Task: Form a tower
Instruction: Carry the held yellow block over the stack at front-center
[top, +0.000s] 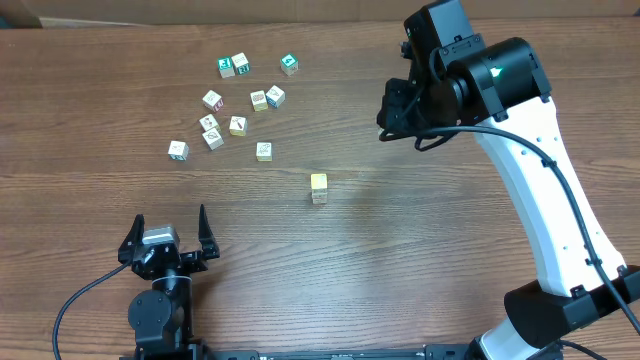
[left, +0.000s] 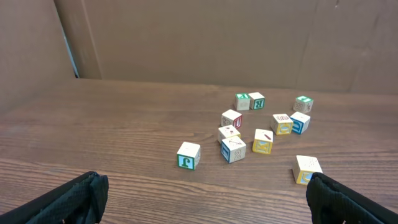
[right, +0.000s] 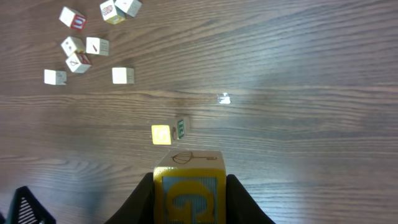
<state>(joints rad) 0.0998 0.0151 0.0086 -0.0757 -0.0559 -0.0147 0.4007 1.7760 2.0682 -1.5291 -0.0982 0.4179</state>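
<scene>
Right gripper (right: 189, 200) pinching a yellow block (right: 189, 180), high over the worktop (top: 420, 250). Left gripper (top: 168, 235) spread wide, raised at the near edge. Tower (top: 318, 187) mid-worktop, well apart from both; yellow top, maybe two blocks tall, hard to judge from above. Loose blocks (top: 235, 105) scattered beyond it.

The left gripper (left: 204, 190) has its black fingers (left: 68, 200) spread wide, one in each bottom corner, well above the wooden counter (left: 112, 137). Ahead lies a loose scatter of small cubes. A green-lettered cube (left: 188, 155) sits nearest on the left, a yellow-faced cube (left: 263, 141) mid-cluster, and a pale cube (left: 307, 169) near the right-hand finger. A brown wall (left: 186, 37) backs the counter.
</scene>
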